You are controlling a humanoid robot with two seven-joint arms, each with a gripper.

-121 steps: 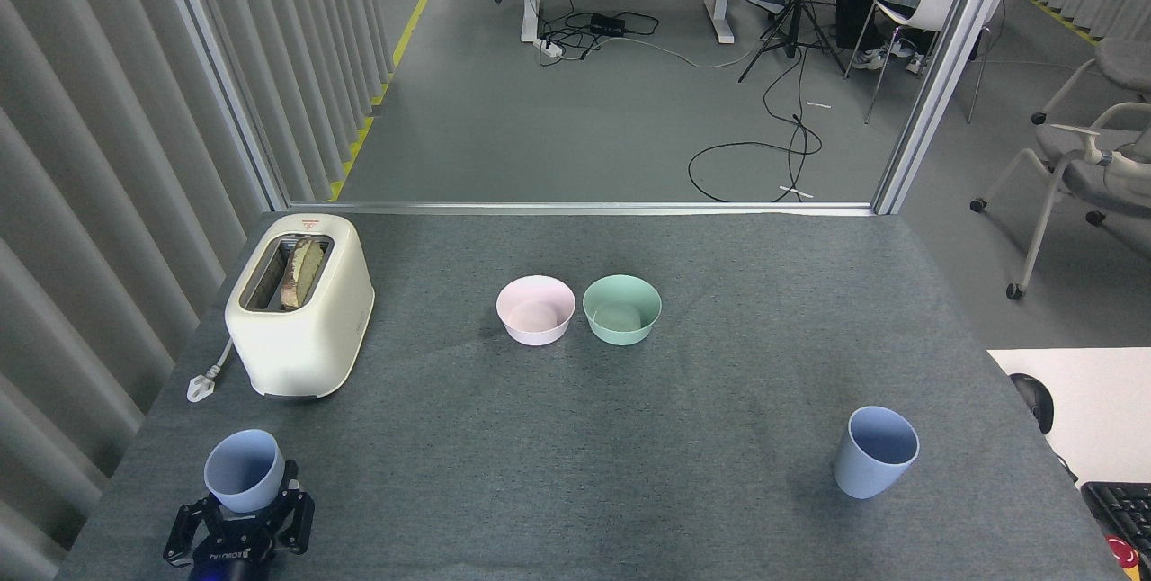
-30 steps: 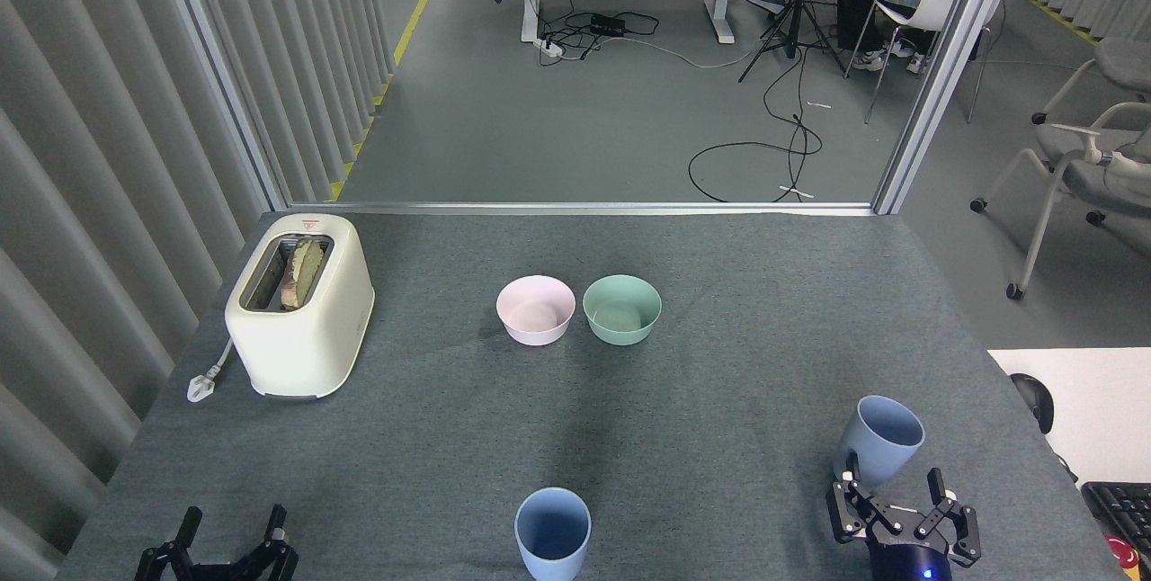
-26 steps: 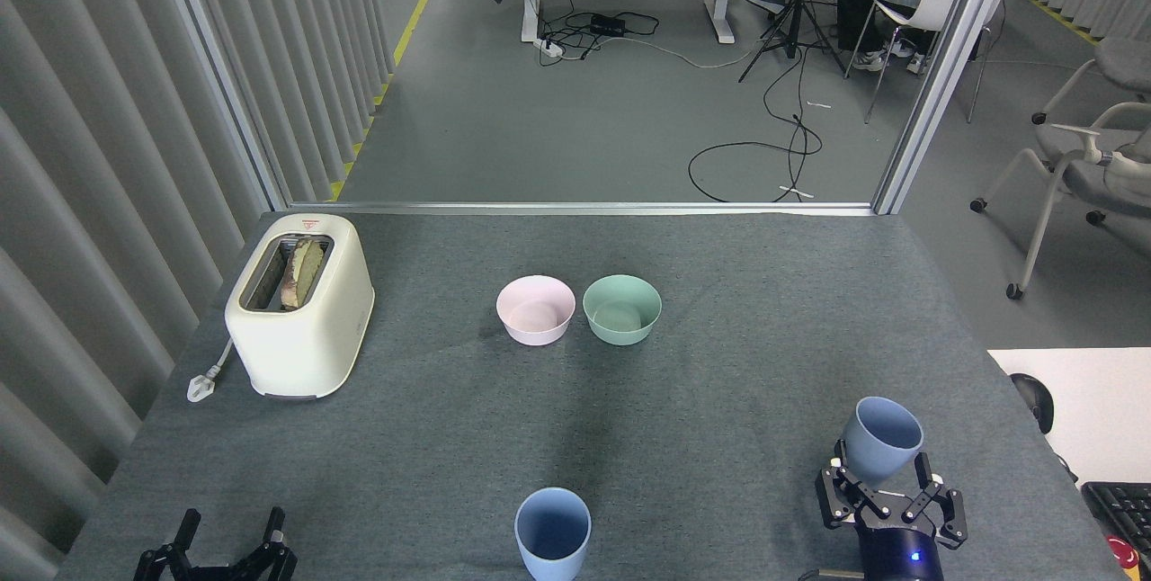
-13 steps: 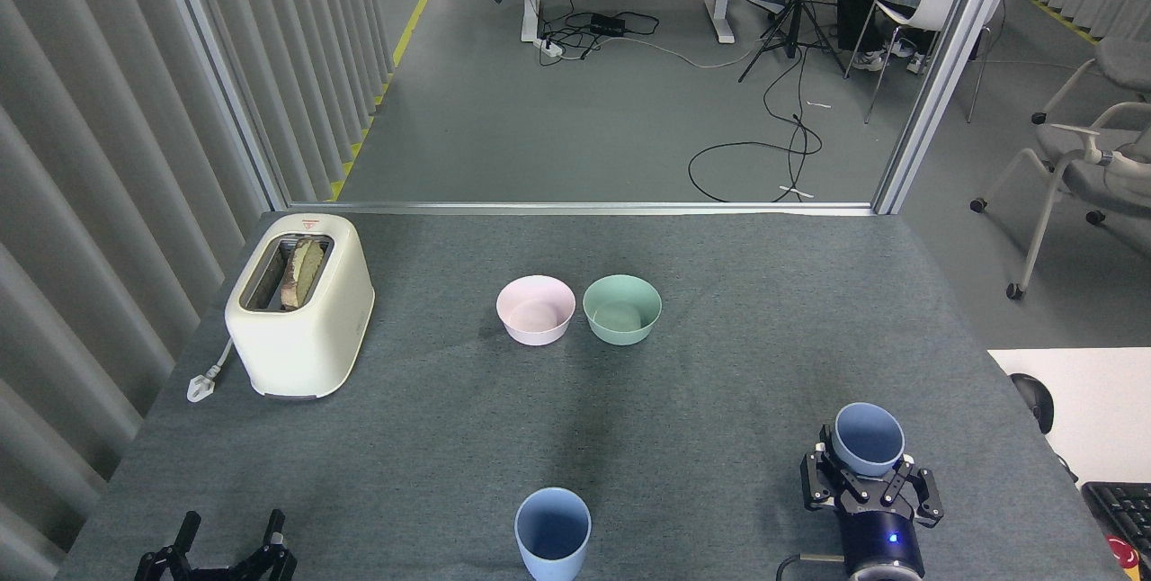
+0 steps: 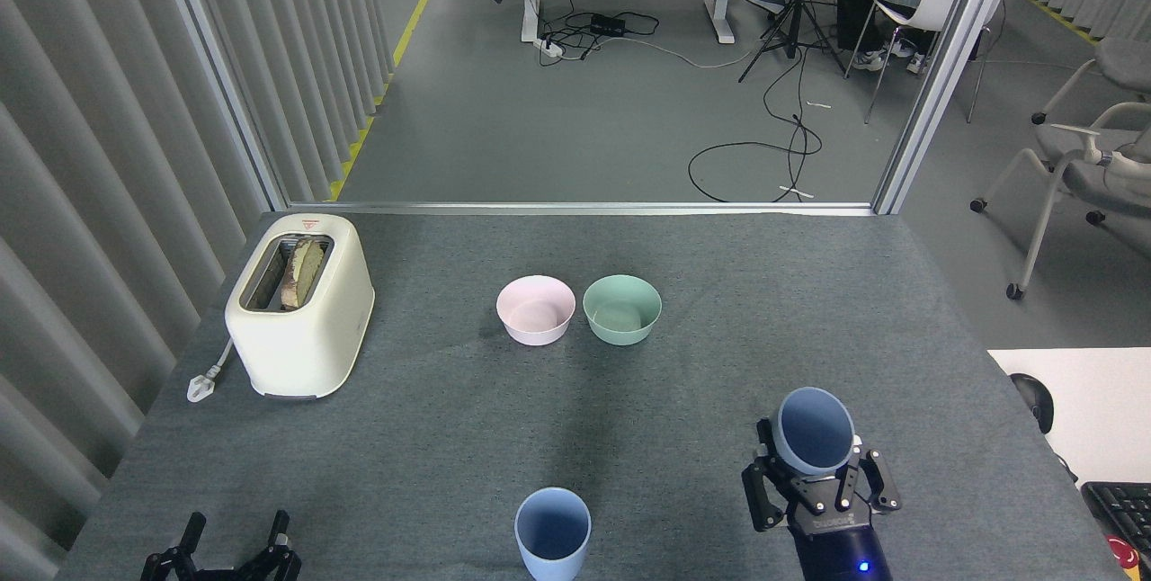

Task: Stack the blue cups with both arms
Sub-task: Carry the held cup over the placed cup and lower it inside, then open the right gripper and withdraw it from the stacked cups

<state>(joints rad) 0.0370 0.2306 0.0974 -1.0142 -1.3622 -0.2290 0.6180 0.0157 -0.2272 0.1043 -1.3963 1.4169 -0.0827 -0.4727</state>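
One pale-blue cup (image 5: 552,531) stands upright at the table's front edge, near the middle. The other blue cup (image 5: 814,443) is held off the table at the front right, mouth up, with my right gripper (image 5: 816,484) shut on its lower part; a blue light glows on that arm. My left gripper (image 5: 234,547) rests at the bottom left corner, its two fingers spread apart and holding nothing, well left of the standing cup.
A pink bowl (image 5: 535,309) and a green bowl (image 5: 621,308) sit side by side mid-table. A cream toaster (image 5: 299,303) with bread stands at the left. A white desk (image 5: 1088,401) with a keyboard is at the right. A seated person is far behind.
My right gripper closed on the right cup, lifted it and carried it leftward toward the standing cup. Earlier the left gripper set the other cup at front centre and withdrew.
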